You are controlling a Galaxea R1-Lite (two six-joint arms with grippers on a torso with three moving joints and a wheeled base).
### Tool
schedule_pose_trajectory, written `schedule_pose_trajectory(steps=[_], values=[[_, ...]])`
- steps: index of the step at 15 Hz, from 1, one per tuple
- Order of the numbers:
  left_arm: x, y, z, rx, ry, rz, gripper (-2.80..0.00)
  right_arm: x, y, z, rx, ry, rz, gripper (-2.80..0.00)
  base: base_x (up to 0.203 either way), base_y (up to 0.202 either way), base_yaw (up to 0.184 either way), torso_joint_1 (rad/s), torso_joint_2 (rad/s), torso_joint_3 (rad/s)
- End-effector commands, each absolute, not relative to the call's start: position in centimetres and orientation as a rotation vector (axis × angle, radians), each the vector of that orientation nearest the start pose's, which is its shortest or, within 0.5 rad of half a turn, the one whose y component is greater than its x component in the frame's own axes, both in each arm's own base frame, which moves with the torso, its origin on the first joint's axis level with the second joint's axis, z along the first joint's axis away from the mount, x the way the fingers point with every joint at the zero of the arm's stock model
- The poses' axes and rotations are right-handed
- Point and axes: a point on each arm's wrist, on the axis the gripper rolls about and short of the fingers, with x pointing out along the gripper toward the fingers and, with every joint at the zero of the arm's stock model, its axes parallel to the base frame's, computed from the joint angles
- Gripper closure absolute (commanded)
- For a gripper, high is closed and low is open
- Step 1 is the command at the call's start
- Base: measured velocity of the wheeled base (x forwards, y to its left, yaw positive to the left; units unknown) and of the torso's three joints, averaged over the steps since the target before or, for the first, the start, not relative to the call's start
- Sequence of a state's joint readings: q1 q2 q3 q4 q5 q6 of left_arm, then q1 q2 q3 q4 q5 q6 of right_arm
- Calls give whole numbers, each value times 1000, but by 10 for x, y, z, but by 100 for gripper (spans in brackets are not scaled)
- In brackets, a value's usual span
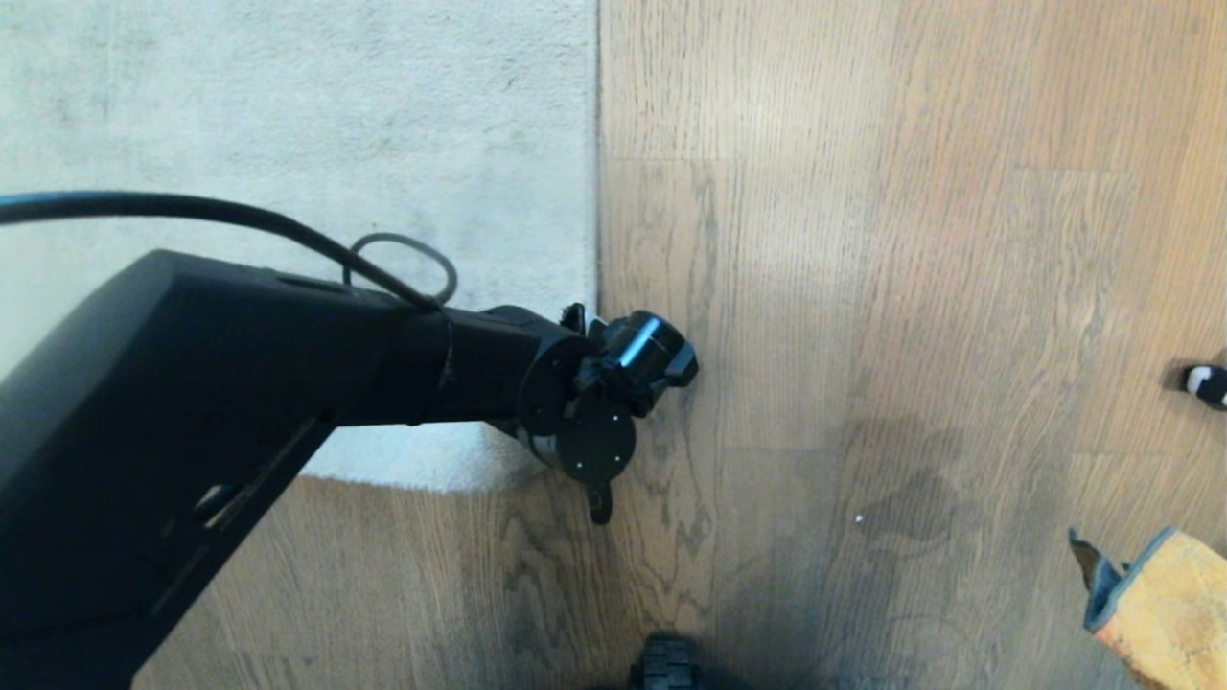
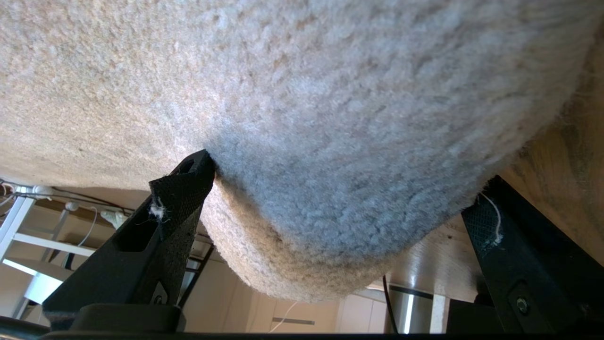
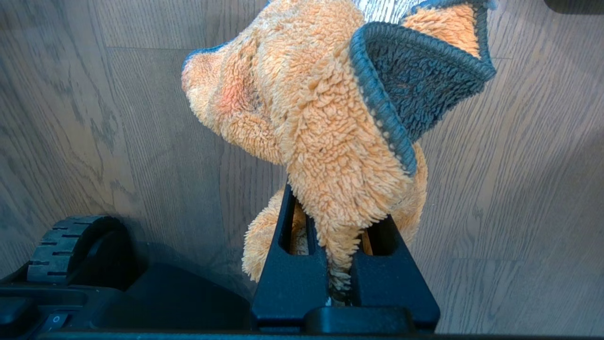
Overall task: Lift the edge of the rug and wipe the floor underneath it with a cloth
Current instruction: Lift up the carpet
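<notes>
Holding the cloth [image 3: 311, 137] pinched in my right gripper [image 3: 340, 264] near the base, ready for wiping the floor [image 1: 911, 287], I have my left gripper [image 2: 330, 222] further out, jaws wide astride the rug edge [image 2: 302, 189] to lift it.

Head cam looks straight down on rug edge [image 1: 596, 192] and floor [image 1: 911, 287]; wrist cams close-up, left sharing rug.

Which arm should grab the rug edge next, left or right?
Left. The left gripper is open right at the rug edge, while the right gripper is shut on the cloth.
</notes>
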State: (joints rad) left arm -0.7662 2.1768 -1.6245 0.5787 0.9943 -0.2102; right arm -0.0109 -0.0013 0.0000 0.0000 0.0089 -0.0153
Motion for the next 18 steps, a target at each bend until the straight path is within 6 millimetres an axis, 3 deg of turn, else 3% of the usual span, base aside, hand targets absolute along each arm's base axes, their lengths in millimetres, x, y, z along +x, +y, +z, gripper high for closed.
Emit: schedule_pose_trajectory(steps=[1,6,18], values=[[300,-262,138,673,681,283,-280,-23,0,75,-15,0,-2,0,0,0,0,0,0,0],[307,-258,143,674,656,325,-280,-23,0,75,-16,0,-2,0,0,0,0,0,0,0],[330,-272,162,600,578,347,-280,-23,0,75,-17,0,-2,0,0,0,0,0,0,0]])
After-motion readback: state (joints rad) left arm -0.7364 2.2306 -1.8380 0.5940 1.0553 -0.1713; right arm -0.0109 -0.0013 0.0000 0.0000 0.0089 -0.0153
